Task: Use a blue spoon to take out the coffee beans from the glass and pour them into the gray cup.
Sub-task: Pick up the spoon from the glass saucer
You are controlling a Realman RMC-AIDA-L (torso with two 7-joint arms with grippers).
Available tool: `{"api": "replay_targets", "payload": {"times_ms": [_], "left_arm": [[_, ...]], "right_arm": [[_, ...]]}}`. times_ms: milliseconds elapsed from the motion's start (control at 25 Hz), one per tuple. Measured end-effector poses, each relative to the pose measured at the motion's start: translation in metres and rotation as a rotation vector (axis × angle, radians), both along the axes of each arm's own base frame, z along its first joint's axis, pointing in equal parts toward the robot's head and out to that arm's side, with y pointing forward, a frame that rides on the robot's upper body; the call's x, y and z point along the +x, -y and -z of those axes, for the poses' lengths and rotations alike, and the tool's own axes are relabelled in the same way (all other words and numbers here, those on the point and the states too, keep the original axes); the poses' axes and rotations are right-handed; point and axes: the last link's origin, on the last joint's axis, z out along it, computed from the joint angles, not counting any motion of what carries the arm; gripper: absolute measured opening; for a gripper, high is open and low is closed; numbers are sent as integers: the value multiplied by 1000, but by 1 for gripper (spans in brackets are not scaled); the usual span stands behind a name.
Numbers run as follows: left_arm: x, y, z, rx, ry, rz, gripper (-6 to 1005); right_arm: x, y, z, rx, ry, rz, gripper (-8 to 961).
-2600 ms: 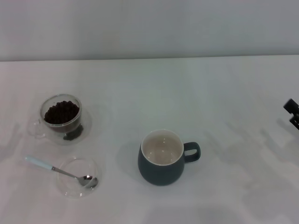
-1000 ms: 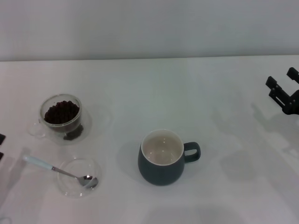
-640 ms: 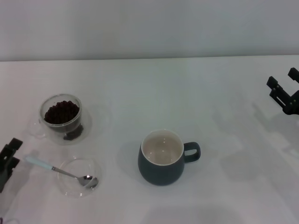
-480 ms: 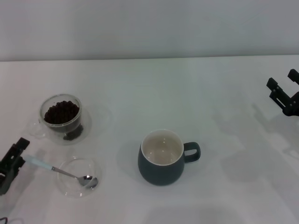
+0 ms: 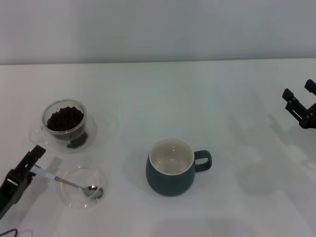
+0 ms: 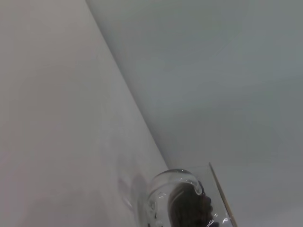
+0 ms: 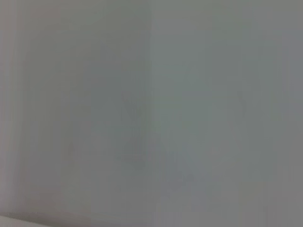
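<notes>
The glass (image 5: 64,123) stands at the left of the table, filled with coffee beans (image 5: 64,118); the left wrist view also catches the glass (image 6: 163,201) and its beans (image 6: 189,210). The blue spoon (image 5: 47,174) lies in front of it, pale handle pointing left, metal bowl resting in a shallow clear dish (image 5: 84,186). My left gripper (image 5: 30,162) reaches in from the lower left corner and sits over the handle's end. The gray cup (image 5: 170,168) stands upright at the centre, empty, handle to the right. My right gripper (image 5: 299,90) hangs open at the far right edge.
The white table (image 5: 237,148) runs back to a pale wall. A small dark item lies at the foot of the glass on its clear saucer (image 5: 89,136). The right wrist view shows only a plain grey surface.
My left gripper has come in from the lower left edge and moved up to the spoon's handle end. The right gripper rose into view at the right and has drifted slightly down.
</notes>
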Motion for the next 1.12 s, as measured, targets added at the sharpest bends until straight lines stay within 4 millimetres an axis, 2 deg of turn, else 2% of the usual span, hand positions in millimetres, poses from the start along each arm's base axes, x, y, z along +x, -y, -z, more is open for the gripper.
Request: {"api": "replay_targets", "payload": {"times_ms": [760, 1120], "left_arm": [[7, 0, 4, -31, 9, 38, 806], [5, 7, 3, -21, 16, 40, 803]], "right_arm": [[3, 4, 1, 10, 16, 9, 664], [6, 4, 2, 2, 21, 30, 664]]}}
